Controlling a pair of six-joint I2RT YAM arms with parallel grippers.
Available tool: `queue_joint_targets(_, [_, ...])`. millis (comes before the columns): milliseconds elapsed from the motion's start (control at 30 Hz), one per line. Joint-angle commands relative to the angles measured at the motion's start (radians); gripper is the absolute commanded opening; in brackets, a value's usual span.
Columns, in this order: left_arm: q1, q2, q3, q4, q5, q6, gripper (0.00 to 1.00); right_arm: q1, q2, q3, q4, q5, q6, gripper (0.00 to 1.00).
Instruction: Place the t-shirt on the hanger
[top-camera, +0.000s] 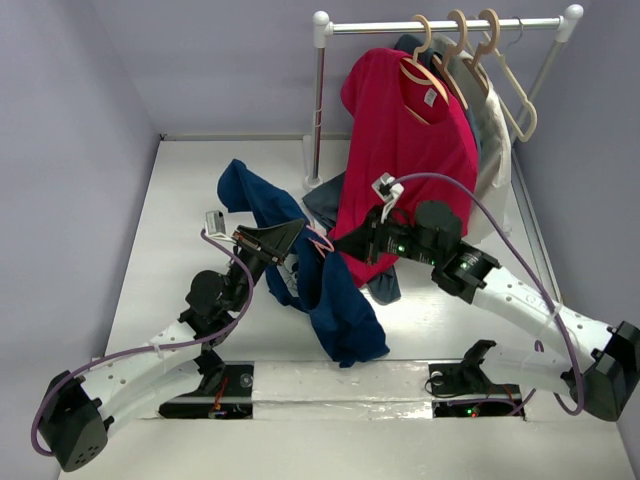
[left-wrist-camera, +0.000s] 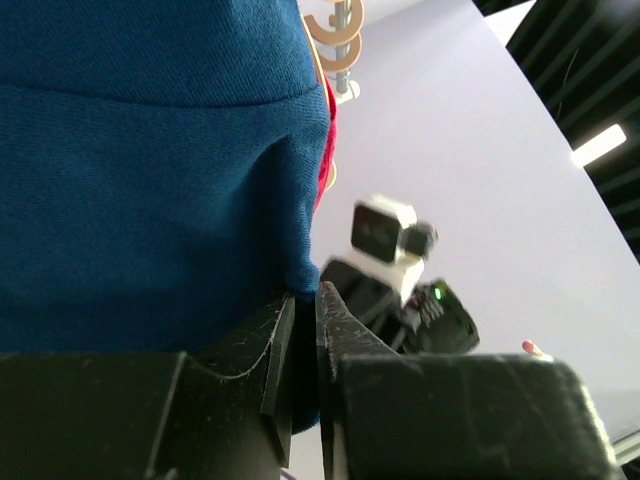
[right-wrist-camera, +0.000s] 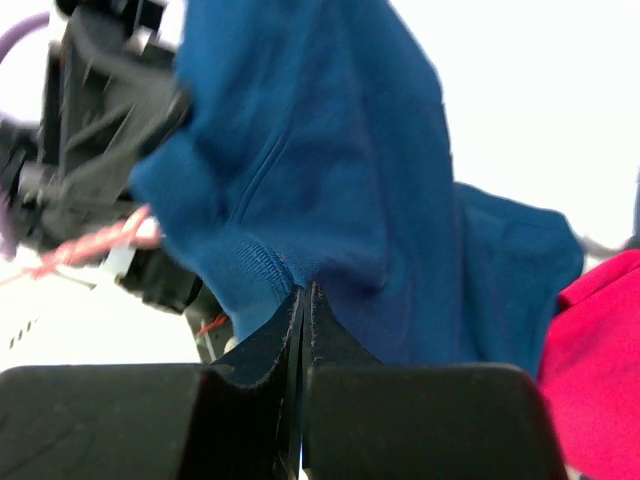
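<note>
The navy t-shirt (top-camera: 340, 300) hangs above the table, held up between my two grippers, with one part trailing back left. My left gripper (top-camera: 297, 238) is shut on a fold of its cloth, seen up close in the left wrist view (left-wrist-camera: 305, 300), where the t-shirt (left-wrist-camera: 150, 180) fills the left side. My right gripper (top-camera: 340, 243) is shut on the t-shirt at its ribbed collar edge (right-wrist-camera: 305, 292). The thin pink hanger (top-camera: 320, 240) shows as a short loop between the two grippers. It also shows in the right wrist view (right-wrist-camera: 100, 240), beside the left gripper. Most of it is hidden by cloth.
A clothes rail (top-camera: 440, 25) stands at the back right. It carries a red t-shirt (top-camera: 410, 150), a white garment (top-camera: 497, 150) and several beige hangers (top-camera: 500, 70). The red t-shirt hangs just behind my right arm. Grey walls close in both sides.
</note>
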Motion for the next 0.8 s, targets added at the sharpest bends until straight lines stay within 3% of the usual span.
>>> queue_joint_targets(0, [0.002,-0.021,0.013,0.056,0.042,0.01,0.0,-0.046,0.041,0.088,0.093,-0.029,0.025,0.0])
queue_joint_targets(400, [0.002,0.02,-0.013,0.092,0.09,-0.018,0.0,-0.11,0.221,0.352,-0.111,0.041,-0.012,0.0])
queue_joint_targets(767, [0.002,0.108,-0.039,0.259,0.128,-0.121,0.0,-0.11,0.358,0.451,-0.281,0.046,-0.066,0.0])
